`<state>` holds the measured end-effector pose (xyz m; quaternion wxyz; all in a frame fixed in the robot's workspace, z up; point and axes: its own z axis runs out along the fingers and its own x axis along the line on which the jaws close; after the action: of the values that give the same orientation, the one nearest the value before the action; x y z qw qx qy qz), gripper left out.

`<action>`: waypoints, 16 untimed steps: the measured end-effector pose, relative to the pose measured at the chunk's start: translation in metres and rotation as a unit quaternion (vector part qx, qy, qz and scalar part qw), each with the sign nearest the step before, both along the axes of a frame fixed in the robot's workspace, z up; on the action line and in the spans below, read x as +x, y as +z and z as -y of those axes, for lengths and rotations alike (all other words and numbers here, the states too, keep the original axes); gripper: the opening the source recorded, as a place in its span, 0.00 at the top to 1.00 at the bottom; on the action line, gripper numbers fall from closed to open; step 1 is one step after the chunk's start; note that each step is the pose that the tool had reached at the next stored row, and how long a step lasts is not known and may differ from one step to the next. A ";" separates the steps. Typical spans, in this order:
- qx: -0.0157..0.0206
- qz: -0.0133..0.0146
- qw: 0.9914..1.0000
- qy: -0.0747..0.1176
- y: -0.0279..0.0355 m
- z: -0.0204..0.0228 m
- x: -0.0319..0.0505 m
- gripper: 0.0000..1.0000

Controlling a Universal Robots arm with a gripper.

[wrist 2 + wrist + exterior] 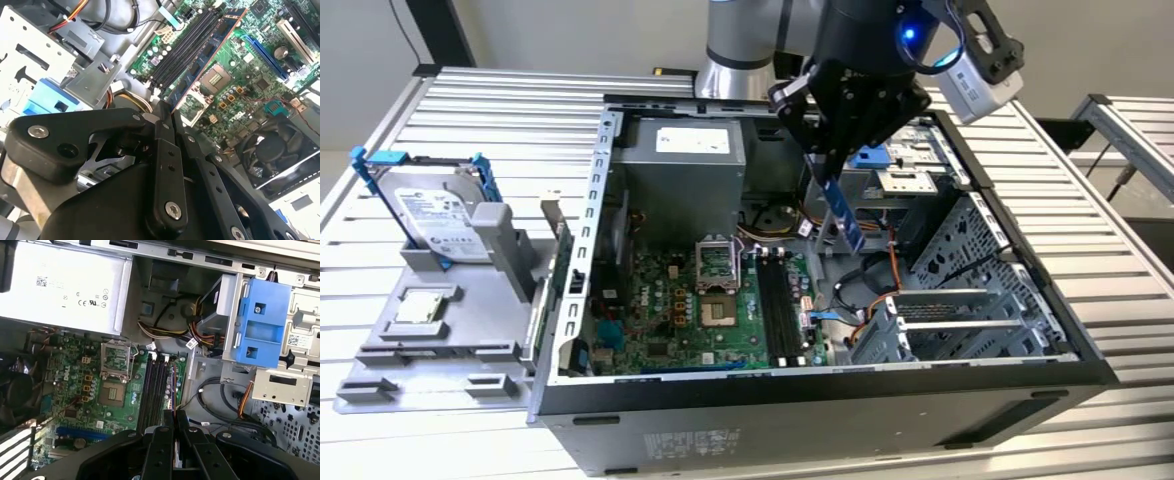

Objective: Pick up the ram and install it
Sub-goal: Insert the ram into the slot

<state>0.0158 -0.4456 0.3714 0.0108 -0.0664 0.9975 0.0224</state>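
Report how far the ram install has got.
Done: the ram is picked up, clamped in the gripper. In hand: it hangs in the air over the open computer case, near the motherboard slots. Left: it is not yet seated; the slots look empty in the first wrist view.

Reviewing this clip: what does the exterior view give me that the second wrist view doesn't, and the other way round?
Exterior view, not the second wrist view: the hard drive in its blue frame on a grey stand at the exterior view's left, outside the case, and the power supply. Second wrist view, not the exterior view: the black fan beside the motherboard. Both: the gripper shut on the ram, held over the open case, not yet in the memory slots.
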 end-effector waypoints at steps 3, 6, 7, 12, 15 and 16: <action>0.000 0.000 1.000 -0.006 -0.0008 0.0000 0.0009 1.00; 0.000 0.000 1.000 -0.010 -0.0015 0.0000 0.0015 1.00; 0.000 0.000 1.000 -0.011 -0.0016 0.0000 0.0015 1.00; 0.000 0.000 1.000 -0.012 -0.0016 0.0000 0.0016 1.00; 0.000 0.000 1.000 -0.012 -0.0031 0.0000 0.0016 1.00; 0.000 0.000 1.000 -0.012 -0.0040 0.0001 0.0016 1.00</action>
<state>0.0174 -0.4457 0.3674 0.0110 -0.0547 0.9982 0.0218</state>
